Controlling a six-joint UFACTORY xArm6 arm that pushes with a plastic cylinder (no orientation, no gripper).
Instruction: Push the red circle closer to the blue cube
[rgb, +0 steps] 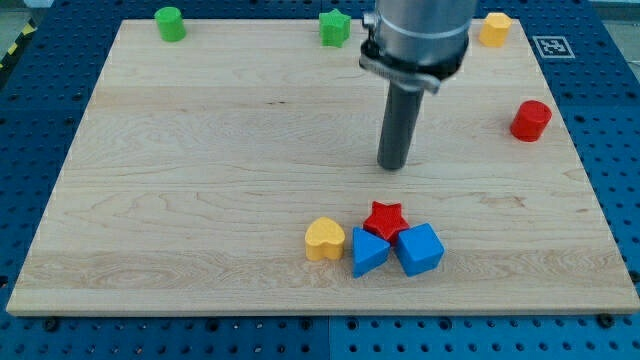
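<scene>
The red circle (531, 120), a short red cylinder, stands at the view's right side of the wooden board (200, 200). The blue cube (419, 250) sits near the board's bottom middle, touching a red star (384, 217) and a blue triangle (368, 252). My tip (394, 165) is the lower end of the dark rod at the board's middle. It is behind the red star, apart from it, and well to the left of the red circle, touching no block.
A yellow heart (324, 239) lies just left of the blue triangle. A green cylinder (170, 23), a green star (335, 27) and a yellow hexagon (494, 29) sit along the board's top edge. Blue perforated table surrounds the board.
</scene>
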